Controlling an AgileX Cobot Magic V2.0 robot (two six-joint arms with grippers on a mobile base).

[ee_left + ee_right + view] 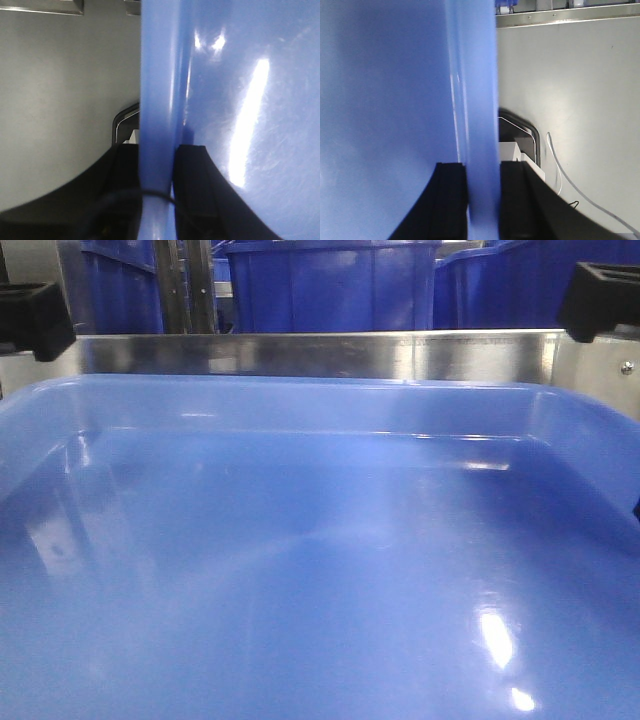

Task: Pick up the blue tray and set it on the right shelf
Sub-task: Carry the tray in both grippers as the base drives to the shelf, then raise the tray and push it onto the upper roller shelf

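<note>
Hidden or cut off:
- One blue tray [300,570] fills the front view. Its near rim and both side ends run out of frame.
- In both wrist views a strip of its rim and a broad stretch of the tray beside it show, blurred.
- I cannot tell whether the tray's underside rests on anything.
- A black block sits at each upper corner of the front view, cropped. I cannot tell which part of an arm either one is.

Count:
- One tray and two tools.
- One steel shelf [300,352], its brushed front edge just beyond the tray's far rim. Touching or apart is unclear.
- Three blue bins [330,285] stand behind that edge, their tops cut off and their contents unseen.
- One thin white cable [560,170] lies over a grey surface.

Containers:
- The tray floor shows glossy blue with lamp glints.

Tools:
- The left tool [157,155] is clamped on the tray rim, with a black finger [192,170] on each side.
- The right tool [482,172] is likewise clamped on the opposite rim, with fingers [451,190] on either side of it.
</note>
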